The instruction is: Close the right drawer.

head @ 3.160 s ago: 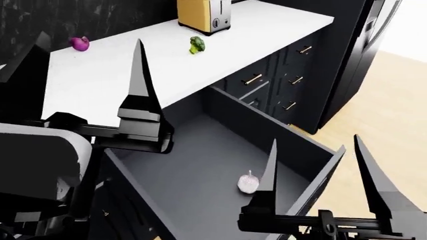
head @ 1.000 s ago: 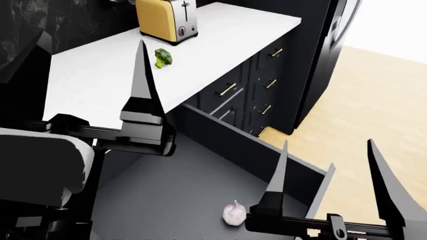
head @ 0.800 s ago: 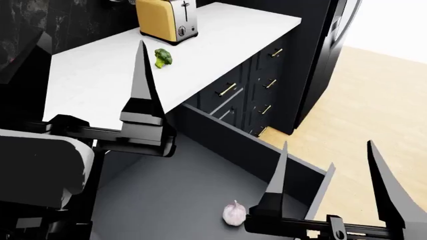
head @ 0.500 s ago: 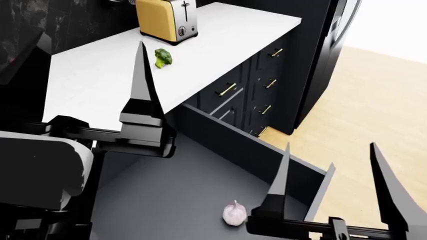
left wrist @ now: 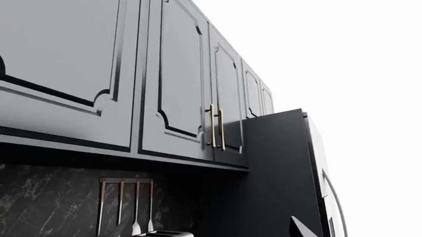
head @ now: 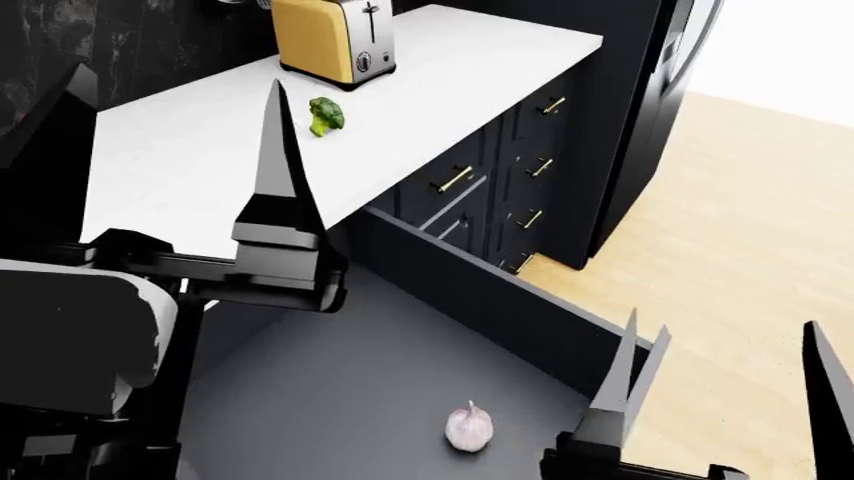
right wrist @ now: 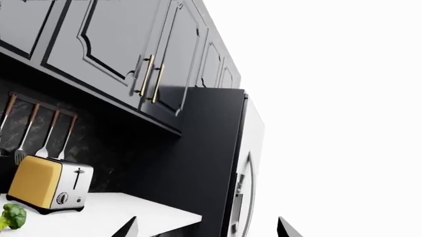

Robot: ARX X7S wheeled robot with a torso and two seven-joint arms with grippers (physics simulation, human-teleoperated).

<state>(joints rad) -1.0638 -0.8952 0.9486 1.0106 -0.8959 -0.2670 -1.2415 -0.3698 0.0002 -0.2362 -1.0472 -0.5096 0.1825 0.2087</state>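
Claw tips frame the head view: the left claw (head: pixel 160 150) stands released, its fingers wide apart over the white surface (head: pixel 441 90) at about 10 o'clock, holding nothing. At 5 o'clock the right claw (head: pixel 727 400) is also spread and empty, one finger above the drawer's front corner, the other over the wooden floor (head: pixel 747 230). The right drawer (head: pixel 507 305) is pulled far out, its dark grey inside filling the lower middle, with a garlic bulb (head: pixel 467 427) lying on its floor near 6 o'clock. The drawer's side wall runs from under the surface edge toward 4 o'clock; bare floor lies open beyond it. A toaster (head: pixel 334 40) and a broccoli floret (head: pixel 324 115) sit on the surface at 12 and 11 o'clock, well apart from the drawer.

Compared with half a second ago, the right claw sits lower and further toward 4 o'clock; the left has barely shifted, and the drawer is unchanged.

From the left wrist view, upper cabinets (left wrist: pixel 178 84) and a tall black fridge (left wrist: pixel 283 173) show.

From the right wrist view, the toaster (right wrist: pixel 49 190), broccoli floret (right wrist: pixel 12 216) and surface (right wrist: pixel 132 212) appear beneath the upper cabinets (right wrist: pixel 125 44), with both finger ends well apart.
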